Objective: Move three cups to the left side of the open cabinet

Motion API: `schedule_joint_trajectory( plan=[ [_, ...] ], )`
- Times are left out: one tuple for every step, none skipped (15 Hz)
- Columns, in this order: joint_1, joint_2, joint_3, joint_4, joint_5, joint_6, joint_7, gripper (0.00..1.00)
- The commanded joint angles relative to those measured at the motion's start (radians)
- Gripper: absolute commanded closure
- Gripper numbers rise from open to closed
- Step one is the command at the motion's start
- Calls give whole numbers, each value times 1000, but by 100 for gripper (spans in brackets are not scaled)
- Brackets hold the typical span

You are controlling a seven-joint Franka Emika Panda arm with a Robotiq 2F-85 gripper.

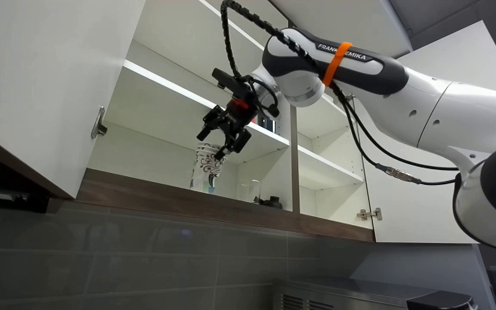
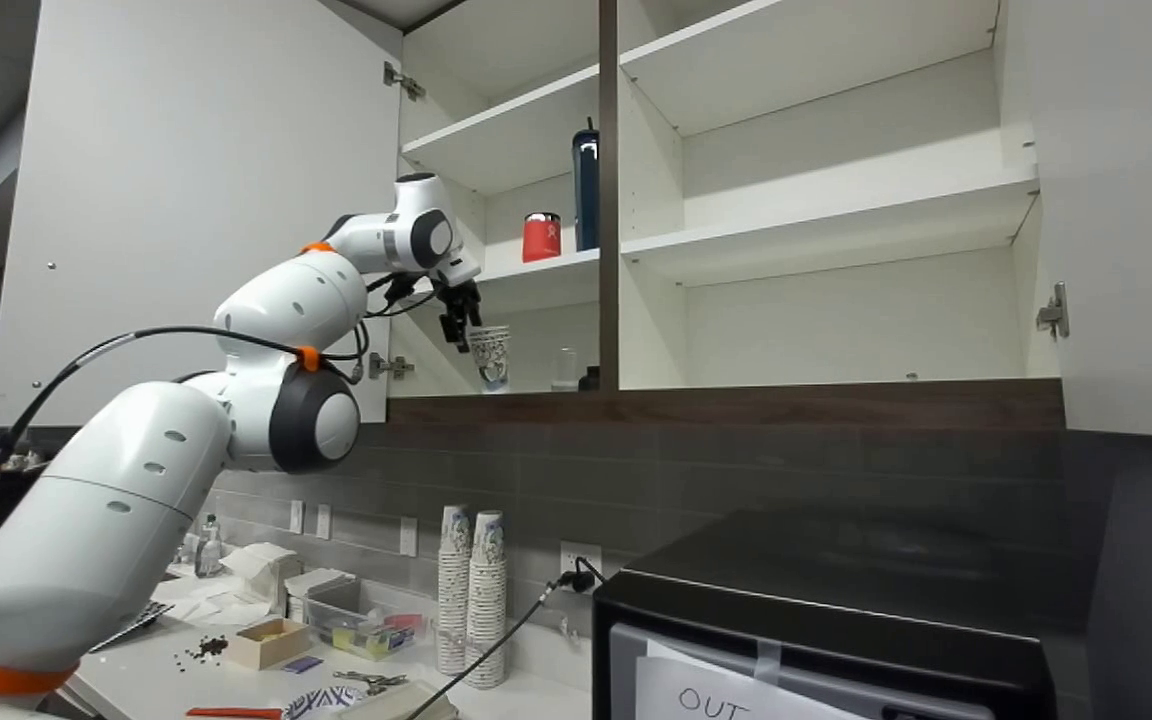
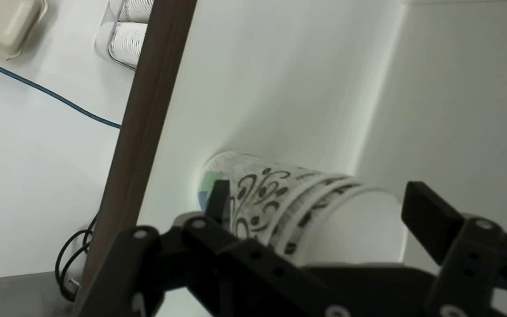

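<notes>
The coming move turns on how the stack of nested cups [image 3: 302, 207] sits against the fingers [image 3: 431, 220]: just below and apparently partly between them, on the floor of the open cabinet [image 2: 836, 404]. The fingers stand wide apart and pinch nothing. The stack is slightly tilted, mouth toward the fingers; in the wrist view its long axis runs away from them, wide rim near, narrow base far, and how many cups are nested cannot be counted for sure. The fingers do not share that axis: in an exterior view they point down on a slant, one fingertip [image 1: 220, 153] crossing in front of the rim. Nor is the stack centred. In the wrist view the mouth lies close by the finger on the right, with more room toward the opposite finger, which hides part of the wall near the base; whether either touches cannot be told. If a grip comes next, I would even the gaps before closing, or the nearer finger will likely shove or tip the cups. If the stack is already where it belongs, which I cannot tell, the safer exit is up along the cups' own axis, clear of the rim. A clear container [image 2: 564, 370] stands lower than the fingers, off past the stack.
</notes>
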Motion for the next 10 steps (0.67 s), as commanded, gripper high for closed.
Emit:
schedule_joint_trajectory(
  plan=[
    [16,14,-18,15,5,65,-40,0],
    [17,14,-20,15,4,75,-47,0],
    [18,14,-21,16,3,78,-55,0],
    [17,12,-20,16,7,71,-66,0],
    [13,6,-15,16,18,50,-74,0],
    [10,-2,-11,12,25,32,-76,0],
    [4,-12,-6,6,37,6,-78,0],
    [2,-23,-6,-1,39,-13,-84,0],
    [0,-32,-5,-5,44,-27,-91,0],
    [-4,-48,0,-12,53,-62,-108,0]
  ],
)
